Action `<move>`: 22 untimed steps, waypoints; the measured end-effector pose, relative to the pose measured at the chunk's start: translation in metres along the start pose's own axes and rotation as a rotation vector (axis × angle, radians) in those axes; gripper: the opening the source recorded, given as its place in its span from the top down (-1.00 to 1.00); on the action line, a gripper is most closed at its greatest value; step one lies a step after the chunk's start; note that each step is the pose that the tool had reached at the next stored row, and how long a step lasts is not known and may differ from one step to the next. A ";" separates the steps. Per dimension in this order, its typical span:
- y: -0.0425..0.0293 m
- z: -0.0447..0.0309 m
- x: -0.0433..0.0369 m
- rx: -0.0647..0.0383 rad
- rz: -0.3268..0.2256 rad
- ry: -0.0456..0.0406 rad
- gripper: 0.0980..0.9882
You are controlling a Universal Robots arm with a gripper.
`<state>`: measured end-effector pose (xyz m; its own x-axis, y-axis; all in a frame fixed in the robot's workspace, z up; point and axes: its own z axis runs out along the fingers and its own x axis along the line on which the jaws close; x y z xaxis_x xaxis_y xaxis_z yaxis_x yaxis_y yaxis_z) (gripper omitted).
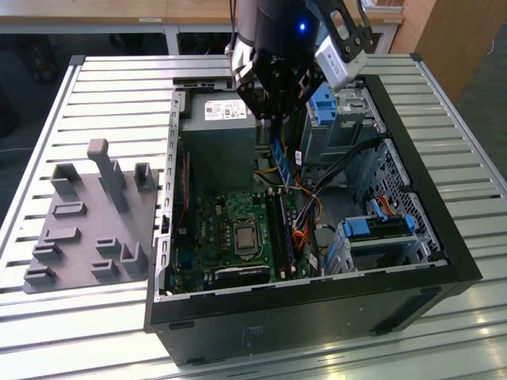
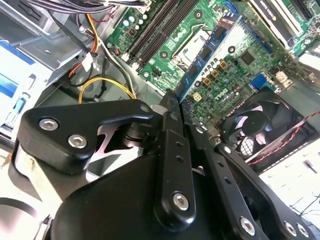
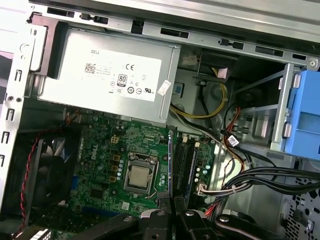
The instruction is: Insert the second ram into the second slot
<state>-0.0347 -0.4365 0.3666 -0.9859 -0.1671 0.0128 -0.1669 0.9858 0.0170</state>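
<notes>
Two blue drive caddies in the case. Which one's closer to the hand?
The blue caddy right beside the hand, which holds the second ram; the other caddy sits well away at the exterior view's lower right.

We see the gripper as black metal with a soft sheen, its screw heads bright steel. The second ram is a glossy blue board with matt dark chips. The table is ribbed, satin-bright metal; near its edge at the exterior view's left lies a matt grey plastic fixture. The power supply is dull grey sheet metal with a white paper label.
</notes>
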 end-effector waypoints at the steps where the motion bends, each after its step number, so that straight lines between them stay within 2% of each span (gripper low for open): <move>1: 0.0000 0.0003 -0.0001 0.000 0.004 0.0000 0.91; 10: -0.0001 0.0024 -0.0003 0.002 0.101 -0.0010 0.91; 22: -0.0005 0.0056 -0.0021 0.003 0.114 -0.0008 0.91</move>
<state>-0.0327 -0.4365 0.3609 -0.9985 -0.0534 0.0137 -0.0532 0.9985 0.0128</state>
